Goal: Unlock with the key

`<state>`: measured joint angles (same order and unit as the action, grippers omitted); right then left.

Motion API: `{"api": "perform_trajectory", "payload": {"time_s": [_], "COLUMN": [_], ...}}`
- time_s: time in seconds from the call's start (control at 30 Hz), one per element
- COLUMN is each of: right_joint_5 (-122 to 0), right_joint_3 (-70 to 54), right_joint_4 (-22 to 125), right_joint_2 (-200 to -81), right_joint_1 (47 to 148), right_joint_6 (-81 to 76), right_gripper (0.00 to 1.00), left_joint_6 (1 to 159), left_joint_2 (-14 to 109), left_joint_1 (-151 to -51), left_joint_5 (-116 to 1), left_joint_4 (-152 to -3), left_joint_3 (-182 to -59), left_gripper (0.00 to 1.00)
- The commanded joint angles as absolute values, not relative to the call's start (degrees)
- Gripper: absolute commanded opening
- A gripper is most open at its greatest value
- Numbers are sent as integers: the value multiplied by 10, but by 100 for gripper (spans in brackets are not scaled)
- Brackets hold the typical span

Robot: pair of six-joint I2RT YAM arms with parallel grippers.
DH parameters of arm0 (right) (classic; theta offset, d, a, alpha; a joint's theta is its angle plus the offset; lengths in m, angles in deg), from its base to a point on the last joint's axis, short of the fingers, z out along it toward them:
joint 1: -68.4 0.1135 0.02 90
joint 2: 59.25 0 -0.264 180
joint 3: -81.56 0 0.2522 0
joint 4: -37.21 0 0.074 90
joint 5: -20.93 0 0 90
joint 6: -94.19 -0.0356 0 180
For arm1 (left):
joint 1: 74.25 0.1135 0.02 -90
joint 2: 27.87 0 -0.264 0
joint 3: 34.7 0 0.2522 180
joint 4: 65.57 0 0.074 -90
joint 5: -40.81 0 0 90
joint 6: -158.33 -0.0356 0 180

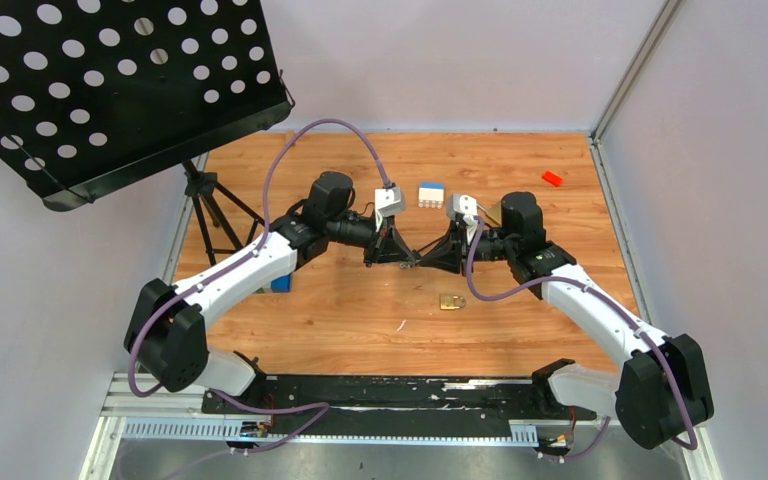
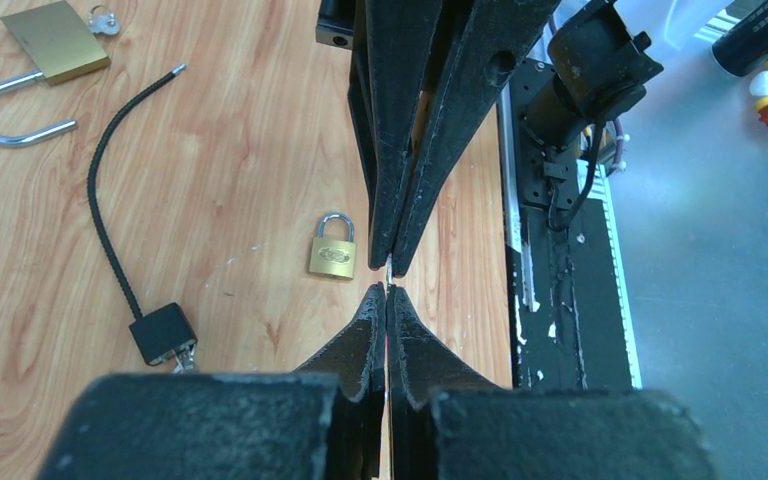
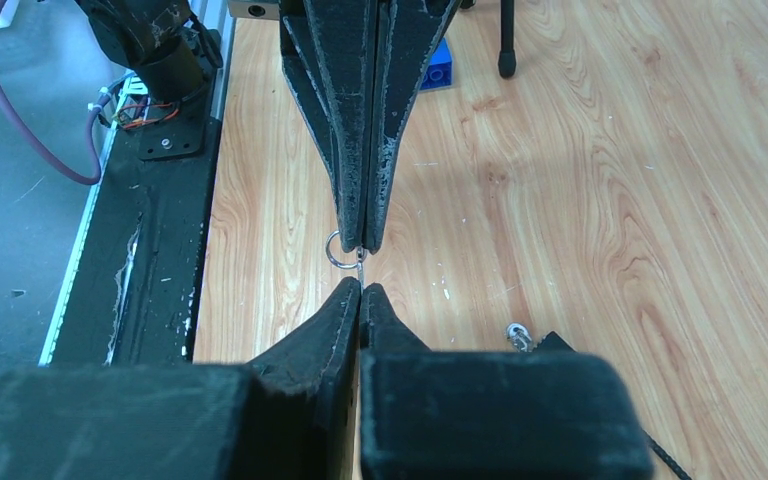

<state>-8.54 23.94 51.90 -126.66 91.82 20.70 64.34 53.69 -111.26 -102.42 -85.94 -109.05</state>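
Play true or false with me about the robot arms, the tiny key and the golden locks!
1. The left arm's fingers and the right arm's fingers meet tip to tip above the wooden table. True.
2. The tiny flat grey metal key is lying on the table. False: it is pinched between the two pairs of shut fingers.
3. The small brass padlock lies on the table with its silver loop closed. True.
4. The big brass padlock is locked shut. False: its silver loop is swung open.
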Motion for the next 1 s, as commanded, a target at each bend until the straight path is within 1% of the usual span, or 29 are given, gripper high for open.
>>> {"api": "perform_trajectory", "payload": {"time_s": [0.0,0.17,0.37,0.43,0.5,0.53,0.6,0.67,0.77,0.9,0.97], "right_joint_5": [-92,-86,-85,-85,-89,-93,-112,-136,-178,-240,-261], "right_joint_3": [247,250,250,250,248,245,231,210,180,176,173], "right_joint_4": [475,472,470,472,482,493,540,611,730,819,855], "right_joint_2": [-1268,-1272,-1276,-1274,-1273,-1273,-1274,-1280,-1295,-1322,-1346], "right_joint_1": [914,916,919,919,919,919,918,919,919,919,918], "right_joint_6": [205,204,202,204,212,223,254,305,387,471,504], "right_gripper": [3,15,21,26,34,40,47,51,55,58,62], "left_joint_6": [642,626,613,601,580,567,539,505,463,425,416], "left_joint_2": [511,486,484,485,484,482,475,462,445,420,407], "left_joint_1": [-1114,-1114,-1114,-1115,-1115,-1114,-1115,-1115,-1115,-1115,-1115], "left_joint_5": [-1017,-988,-987,-987,-979,-969,-946,-924,-897,-876,-870], "left_joint_4": [-860,-859,-869,-881,-901,-912,-936,-963,-1002,-1030,-1035], "left_joint_3": [-1113,-1114,-1113,-1115,-1119,-1121,-1120,-1115,-1106,-1087,-1073], "left_gripper": [0,0,0,0,0,0,0,0,0,0,0]}}
